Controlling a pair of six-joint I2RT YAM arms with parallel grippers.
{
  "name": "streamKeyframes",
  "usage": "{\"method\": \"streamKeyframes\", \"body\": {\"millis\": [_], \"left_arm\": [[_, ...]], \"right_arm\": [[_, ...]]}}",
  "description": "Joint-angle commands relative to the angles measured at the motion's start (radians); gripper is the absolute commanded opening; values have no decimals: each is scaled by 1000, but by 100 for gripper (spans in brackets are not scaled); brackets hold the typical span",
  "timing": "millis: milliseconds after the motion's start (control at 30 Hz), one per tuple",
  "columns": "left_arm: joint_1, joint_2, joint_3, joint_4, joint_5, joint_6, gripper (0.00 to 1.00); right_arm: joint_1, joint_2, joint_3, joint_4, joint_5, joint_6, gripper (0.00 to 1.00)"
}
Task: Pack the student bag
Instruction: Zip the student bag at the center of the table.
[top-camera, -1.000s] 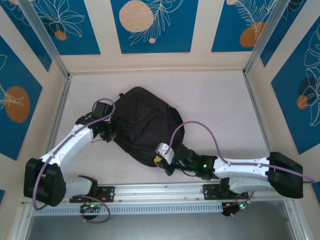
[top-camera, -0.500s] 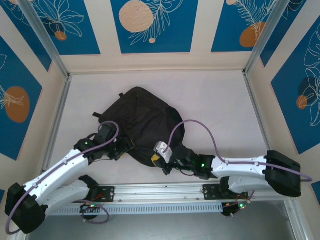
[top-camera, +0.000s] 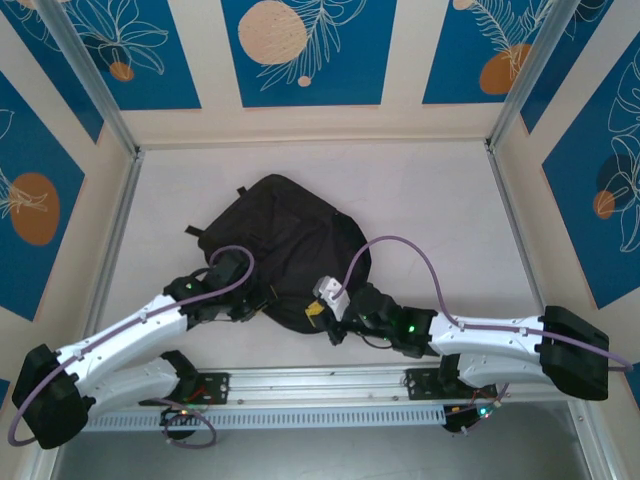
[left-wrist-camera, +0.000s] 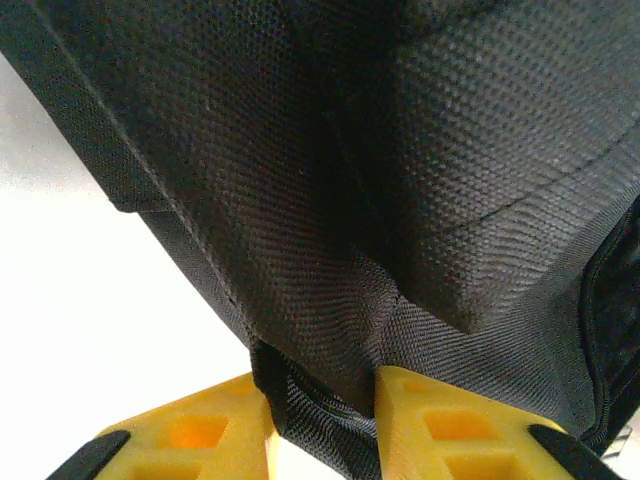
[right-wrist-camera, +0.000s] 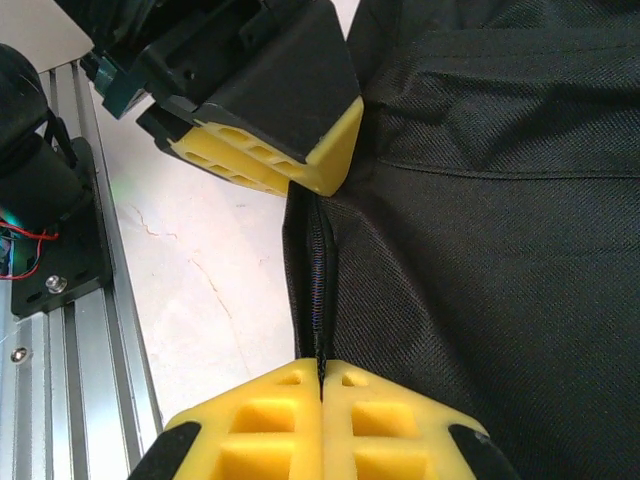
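The bag is black woven fabric; the bench off-white. Walls carry blue panels with white leaf outlines and orange discs between cream strips. Arms are white and black, cables purple. The left tool and right tool have yellow fingers.

Table — pale matte top, with faint scuff lines near its front edge in the right wrist view.
Aluminium rail — slotted, running along the table's near edge.
Wall panels: blue, with white leaf outlines and orange discs, set on cream walls at the back and both sides.
Metal posts: one at each far corner.
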Motion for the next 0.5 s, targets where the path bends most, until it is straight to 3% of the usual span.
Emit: {"method": "streamKeyframes", "body": {"millis": [0,267,467], "left_arm": [[-29,-26,22,-26,9,-40,28],[-75,-70,12,-49,4,-73,28],[-114,-58,-10,-27,-6,-105,36]], "right_arm": [[-10,-19,-10,14,-18,23,0],[-20,-19,-19,33,-21,38,0],[-25,-18,-24,48,-22,47,0]]}}
